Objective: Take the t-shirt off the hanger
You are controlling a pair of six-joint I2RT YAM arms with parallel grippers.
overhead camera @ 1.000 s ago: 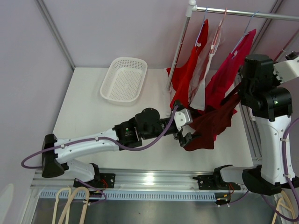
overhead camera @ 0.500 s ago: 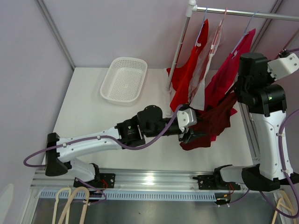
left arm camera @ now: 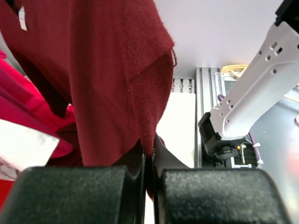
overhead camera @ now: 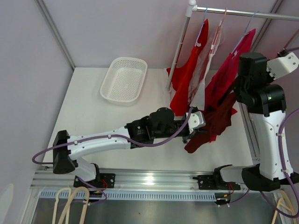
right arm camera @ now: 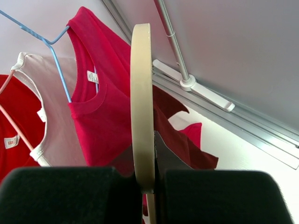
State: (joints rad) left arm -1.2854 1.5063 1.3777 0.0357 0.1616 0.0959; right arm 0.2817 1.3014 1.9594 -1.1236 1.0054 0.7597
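Observation:
A dark red t-shirt (overhead camera: 219,119) hangs over the table's right side from a cream hanger (right arm camera: 142,93). My right gripper (right arm camera: 148,168) is shut on that hanger's bar, holding it up in front of the clothes rack; in the top view the right wrist hides the hanger. My left gripper (left arm camera: 148,156) is shut on the lower edge of the dark red t-shirt (left arm camera: 112,84), with cloth pinched between the jaws. In the top view the left gripper (overhead camera: 198,132) sits at the shirt's lower left part, well above the table.
A rack rail (overhead camera: 243,13) on a white pole (overhead camera: 180,46) carries a red shirt (overhead camera: 187,74), a white one and a crimson one (overhead camera: 229,70) right behind the held shirt. A white basket (overhead camera: 124,80) stands at the back. Spare hangers (overhead camera: 70,205) lie at the near left.
My left arm has reached further right into the dark red t-shirt, and its gripper has gone from open to shut on the cloth. The right arm shifted slightly, then held still.

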